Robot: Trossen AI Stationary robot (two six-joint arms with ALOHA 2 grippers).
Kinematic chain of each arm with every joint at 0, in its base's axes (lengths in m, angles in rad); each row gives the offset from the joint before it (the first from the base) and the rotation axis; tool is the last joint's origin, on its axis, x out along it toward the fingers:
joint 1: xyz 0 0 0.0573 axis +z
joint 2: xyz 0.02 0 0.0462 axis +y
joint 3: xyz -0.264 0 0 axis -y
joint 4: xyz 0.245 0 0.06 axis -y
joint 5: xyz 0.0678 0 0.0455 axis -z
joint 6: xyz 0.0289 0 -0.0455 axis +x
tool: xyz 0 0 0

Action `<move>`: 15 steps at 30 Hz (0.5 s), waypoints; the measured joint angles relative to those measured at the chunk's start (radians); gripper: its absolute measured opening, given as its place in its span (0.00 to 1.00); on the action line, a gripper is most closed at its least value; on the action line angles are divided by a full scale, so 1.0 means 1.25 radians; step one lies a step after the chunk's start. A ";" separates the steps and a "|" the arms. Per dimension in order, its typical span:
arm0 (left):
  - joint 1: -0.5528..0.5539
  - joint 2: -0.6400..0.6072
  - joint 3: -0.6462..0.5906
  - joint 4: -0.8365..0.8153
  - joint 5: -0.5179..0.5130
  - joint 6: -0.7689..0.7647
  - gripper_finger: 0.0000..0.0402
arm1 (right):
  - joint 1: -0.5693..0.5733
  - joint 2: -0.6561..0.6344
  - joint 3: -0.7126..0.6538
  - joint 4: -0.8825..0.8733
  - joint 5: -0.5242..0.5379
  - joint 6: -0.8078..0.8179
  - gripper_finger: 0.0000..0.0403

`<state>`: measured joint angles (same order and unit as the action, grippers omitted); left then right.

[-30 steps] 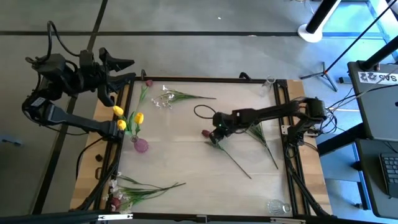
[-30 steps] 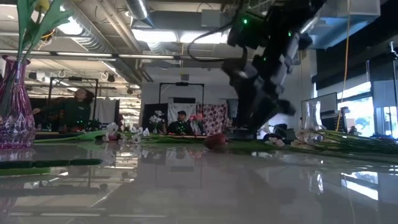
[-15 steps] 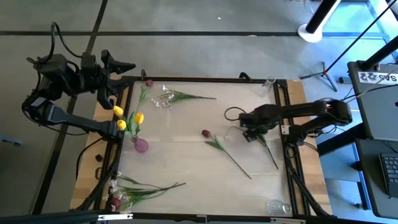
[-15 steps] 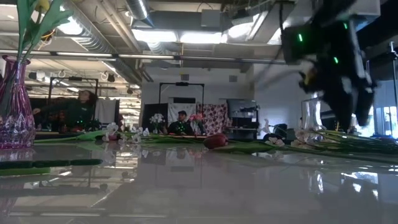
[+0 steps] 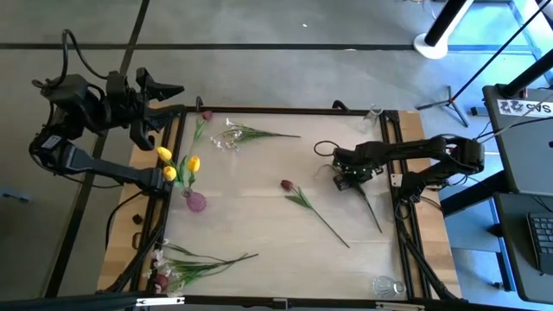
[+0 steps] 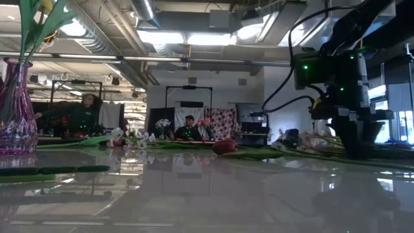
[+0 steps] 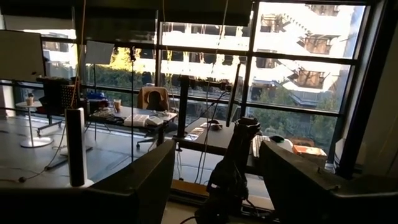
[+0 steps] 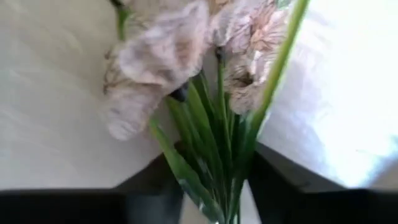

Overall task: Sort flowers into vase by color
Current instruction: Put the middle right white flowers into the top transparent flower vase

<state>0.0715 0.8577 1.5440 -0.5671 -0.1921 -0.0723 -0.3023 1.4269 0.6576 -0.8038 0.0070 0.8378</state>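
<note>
Right pincer (image 5: 352, 175) down over blossom spray (image 5: 370, 203) on bench (image 5: 259, 216), well right of purple vase (image 5: 196, 202). Stems between its fingers (image 8: 292, 186); whether clamped, cannot tell. Spray's long axis runs from pincer toward bench's near-right. Left pincer (image 5: 168, 97) spread, parked beyond vase. Since earlier frame: right pincer dropped red tulip (image 5: 286, 185) mid-bench, shifted right onto spray.

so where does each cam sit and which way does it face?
High: overhead, straight down on the table; both arms show, right gripper over a white-pink spray.
Low: table height, level into the room; right gripper at right.
Left wrist: level toward windows; left gripper open.
Right wrist: close on the spray, between its fingers.
Shared: high and low both show the purple vase and dark red tulip.
</note>
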 joint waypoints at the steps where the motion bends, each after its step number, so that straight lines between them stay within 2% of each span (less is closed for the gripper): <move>1: 0.000 0.000 0.000 0.000 0.000 0.000 0.57 | 0.001 0.000 0.004 0.004 0.010 -0.001 0.29; 4: 0.000 -0.001 0.000 0.000 0.000 0.000 0.57 | 0.000 -0.002 0.025 0.007 0.055 -0.004 0.11; 6: 0.000 -0.001 0.000 0.000 0.000 0.000 0.57 | -0.002 -0.018 0.059 0.006 0.065 -0.003 0.03; 8: 0.000 -0.001 0.000 0.000 0.000 0.000 0.57 | -0.001 -0.044 0.103 0.007 0.072 -0.004 0.04; 10: 0.000 -0.001 0.000 0.001 0.000 0.000 0.57 | 0.000 -0.073 0.157 0.009 0.116 -0.007 0.07; 15: 0.000 -0.001 0.000 0.002 0.001 -0.005 0.57 | -0.033 -0.177 0.263 0.098 0.314 -0.108 0.03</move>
<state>0.0715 0.8570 1.5440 -0.5644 -0.1905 -0.0786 -0.3430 1.2062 0.9857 -0.6816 0.3990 0.7034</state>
